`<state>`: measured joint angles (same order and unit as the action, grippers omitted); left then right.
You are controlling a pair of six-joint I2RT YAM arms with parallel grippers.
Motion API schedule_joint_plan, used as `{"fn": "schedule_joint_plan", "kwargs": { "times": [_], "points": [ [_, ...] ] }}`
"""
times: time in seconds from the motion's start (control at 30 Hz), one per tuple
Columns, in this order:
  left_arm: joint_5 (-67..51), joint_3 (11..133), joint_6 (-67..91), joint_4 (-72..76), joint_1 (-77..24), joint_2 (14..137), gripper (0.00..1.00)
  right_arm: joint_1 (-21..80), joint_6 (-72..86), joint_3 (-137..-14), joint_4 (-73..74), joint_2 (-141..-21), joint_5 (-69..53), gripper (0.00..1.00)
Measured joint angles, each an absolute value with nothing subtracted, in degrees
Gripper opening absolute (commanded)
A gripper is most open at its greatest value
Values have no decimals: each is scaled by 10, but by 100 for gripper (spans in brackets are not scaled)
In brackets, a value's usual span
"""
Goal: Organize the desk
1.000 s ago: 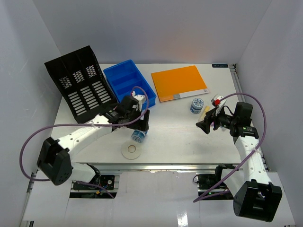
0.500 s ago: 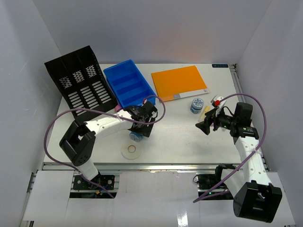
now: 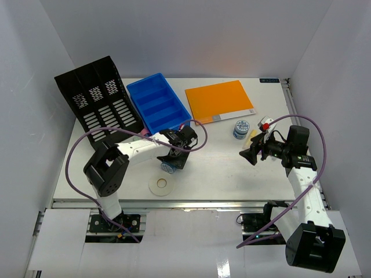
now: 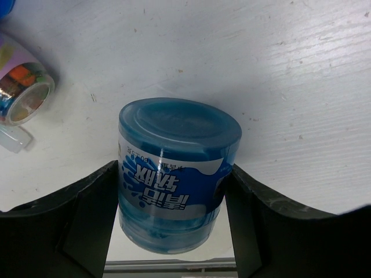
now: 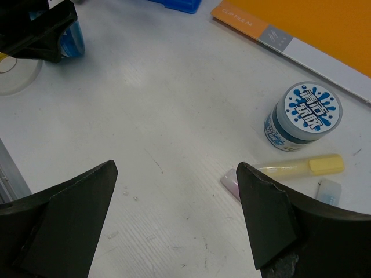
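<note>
- Left gripper point(image 4: 173, 191) is clamped on the blue jar point(image 4: 177, 124), fingers flush on both sides. Right gripper point(image 5: 175, 167) is wide open and empty.
- Desk point(image 3: 220, 168) lies under everything; the jar is near its front, left of centre.
- Risk: glossy round wall, so the jar may slip or twist on lift.
- Jar label is Chinese, seen upside down. Orange folder point(image 5: 324, 29) strip reads "CLIP FILE A4".

- Overhead view is bright and even, lit from above; the large flat white desk point(image 3: 226, 168) carries only faint, soft shadows under the arms.
- A cool grey tint lies on the white back wall point(image 3: 232, 63).
- Left wrist view: the blue plastic jar point(image 4: 174, 185) is sharp, with white glare streaking its glossy label.
- Right wrist view: the black right gripper point(image 5: 177, 167) looms dark and soft-edged.
</note>
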<state>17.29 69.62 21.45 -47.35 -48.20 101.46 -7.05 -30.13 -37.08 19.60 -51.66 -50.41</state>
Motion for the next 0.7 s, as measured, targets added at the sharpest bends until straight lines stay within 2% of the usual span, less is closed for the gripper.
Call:
{"fn": "schedule_joint_plan", "kwargs": {
  "times": [0.03,0.13,0.2,0.37,0.5,0.7],
  "points": [
    [173,698,215,-473,-482,1017,36,-70,-302,-371,196,-516,-505,90],
    [171,703,215,-474,-482,1019,22,-70,-302,-371,196,-514,-506,90],
    [166,710,215,-474,-482,1017,18,-70,-302,-371,196,-512,-508,90],
    [149,742,222,-469,-480,991,0,-70,-302,-371,196,-510,-512,90],
    [118,788,233,-447,-454,954,0,-70,-302,-371,196,-509,-513,90],
    [83,874,262,-360,-308,952,0,-70,-302,-371,197,-505,-518,90]
  ]
}}
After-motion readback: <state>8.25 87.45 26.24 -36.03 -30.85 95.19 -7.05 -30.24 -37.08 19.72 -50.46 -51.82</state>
